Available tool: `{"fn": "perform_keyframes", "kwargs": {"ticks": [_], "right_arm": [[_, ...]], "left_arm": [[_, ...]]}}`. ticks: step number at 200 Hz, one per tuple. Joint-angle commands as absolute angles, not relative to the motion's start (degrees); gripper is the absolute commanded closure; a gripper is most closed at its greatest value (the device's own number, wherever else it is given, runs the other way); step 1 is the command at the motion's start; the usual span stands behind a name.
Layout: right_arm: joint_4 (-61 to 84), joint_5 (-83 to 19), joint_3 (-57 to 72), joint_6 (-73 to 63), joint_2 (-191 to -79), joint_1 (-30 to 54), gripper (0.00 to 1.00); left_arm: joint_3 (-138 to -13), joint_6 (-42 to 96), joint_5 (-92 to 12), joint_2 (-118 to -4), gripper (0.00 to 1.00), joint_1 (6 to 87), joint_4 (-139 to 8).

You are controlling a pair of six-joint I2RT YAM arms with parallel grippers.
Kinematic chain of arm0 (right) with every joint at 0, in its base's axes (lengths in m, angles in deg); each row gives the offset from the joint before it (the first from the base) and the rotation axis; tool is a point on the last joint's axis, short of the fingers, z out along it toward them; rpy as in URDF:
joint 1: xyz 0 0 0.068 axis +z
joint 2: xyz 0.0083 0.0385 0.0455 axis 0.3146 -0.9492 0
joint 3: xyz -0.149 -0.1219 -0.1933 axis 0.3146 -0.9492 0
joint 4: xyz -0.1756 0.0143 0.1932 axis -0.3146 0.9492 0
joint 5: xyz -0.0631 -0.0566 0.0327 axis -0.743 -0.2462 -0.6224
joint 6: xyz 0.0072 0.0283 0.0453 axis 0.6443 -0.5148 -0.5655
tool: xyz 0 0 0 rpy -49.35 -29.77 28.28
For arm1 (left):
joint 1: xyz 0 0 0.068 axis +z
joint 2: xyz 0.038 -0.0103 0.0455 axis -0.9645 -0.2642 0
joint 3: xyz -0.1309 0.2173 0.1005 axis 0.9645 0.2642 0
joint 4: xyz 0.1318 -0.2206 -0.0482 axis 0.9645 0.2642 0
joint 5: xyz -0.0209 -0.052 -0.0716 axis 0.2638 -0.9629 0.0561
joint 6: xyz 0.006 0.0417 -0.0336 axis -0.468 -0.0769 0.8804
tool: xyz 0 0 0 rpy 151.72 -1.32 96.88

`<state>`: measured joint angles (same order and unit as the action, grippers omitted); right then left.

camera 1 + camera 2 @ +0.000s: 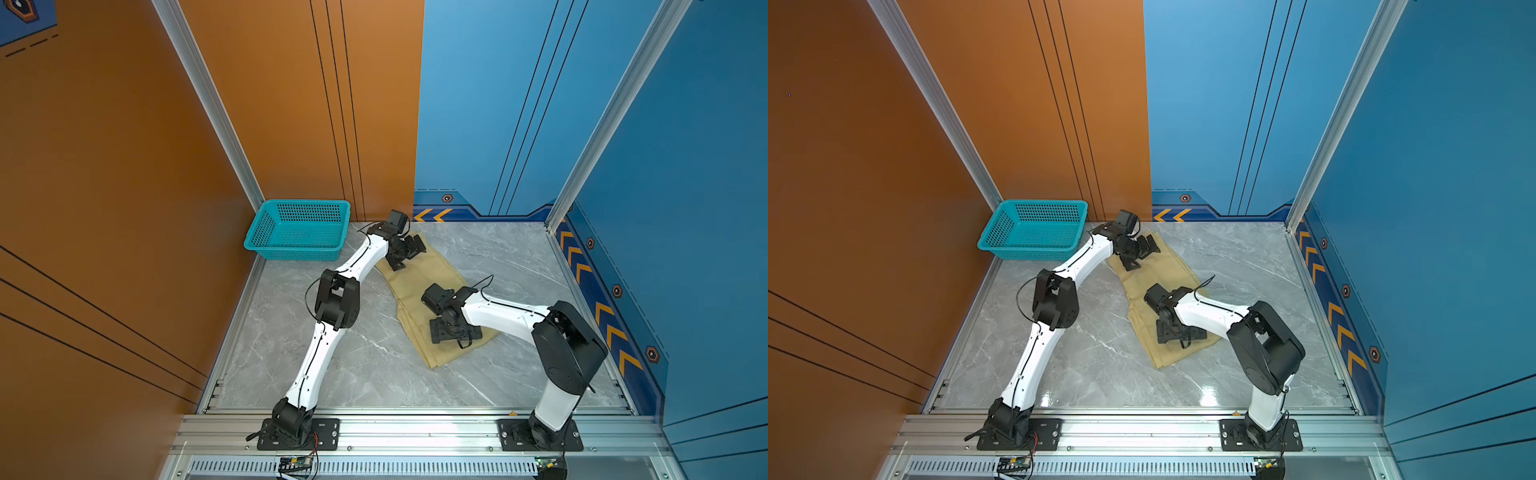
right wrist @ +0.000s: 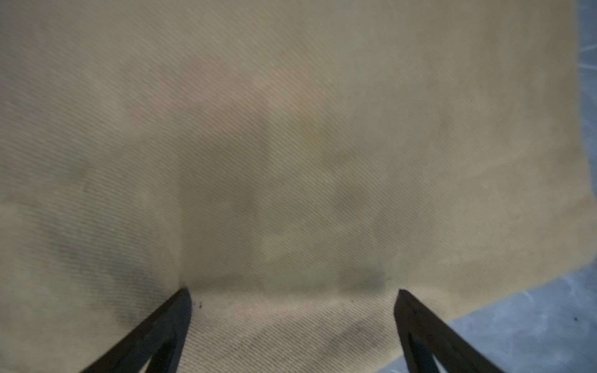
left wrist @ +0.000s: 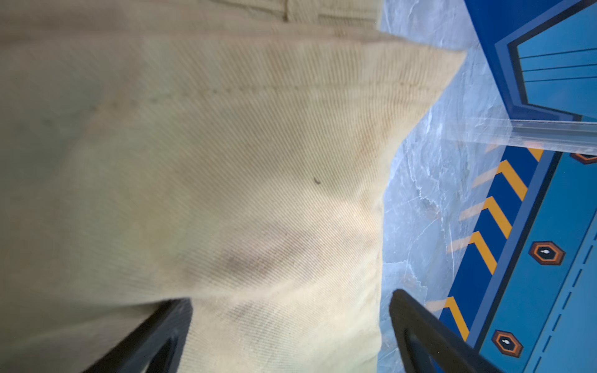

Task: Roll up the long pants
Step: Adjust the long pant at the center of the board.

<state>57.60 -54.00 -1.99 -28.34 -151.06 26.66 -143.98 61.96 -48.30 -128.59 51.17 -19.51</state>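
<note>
Both tools spread wide, nothing gripped.

The long pants (image 1: 419, 286) lie flat on the worktop (image 1: 353, 365) as a folded strip. It runs on a slant from the far middle, near the back wall, toward the near right.

Left tool (image 1: 406, 252): low over the far end of the strip. In the left wrist view the left tool (image 3: 290, 300) straddles a long edge of the pants (image 3: 226, 161). One finger (image 3: 168, 326) is on the cloth. The other finger (image 3: 420, 326) is past the edge, above bare marble. A stitched seam crosses the cloth ahead of them.

Right tool (image 1: 455, 332): low over the near end. In the right wrist view both fingers of the right tool (image 2: 292, 290) sit over cloth (image 2: 290, 129). A cloth edge and corner show to one side, with bare worktop beyond. I cannot tell whether either tool presses down or only skims.

Open room: in both top views there is wide bare worktop between the strip and the blue side wall, and more on the near left between my left arm and the cloth. The teal basket (image 1: 266, 232) stands in the far left corner, apart from the pants and close to my left wrist.
</note>
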Motion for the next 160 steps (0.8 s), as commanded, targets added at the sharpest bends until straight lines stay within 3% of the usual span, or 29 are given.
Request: {"fn": "perform_keyframes", "kwargs": {"ticks": [1,109,136,160], "right_arm": [[57.07,-51.94,2.31,-31.54,-155.71,30.68,0.0],[61.32,-41.5,46.14,-30.05,-185.2,33.04,0.0],[61.72,-42.56,52.95,-27.73,-188.03,32.85,0.0],[61.79,-46.8,51.98,-24.0,-185.06,32.6,0.0]], "left_arm": [[-146.24,61.26,-50.09,-130.93,0.02,52.8,-17.46],[-154.38,53.62,-60.4,-131.87,0.02,52.18,-17.6],[-154.25,52.67,-63.11,-132.12,0.02,52.68,-17.49],[-148.2,49.58,-59.15,-126.94,0.02,53.37,-17.61]]}}
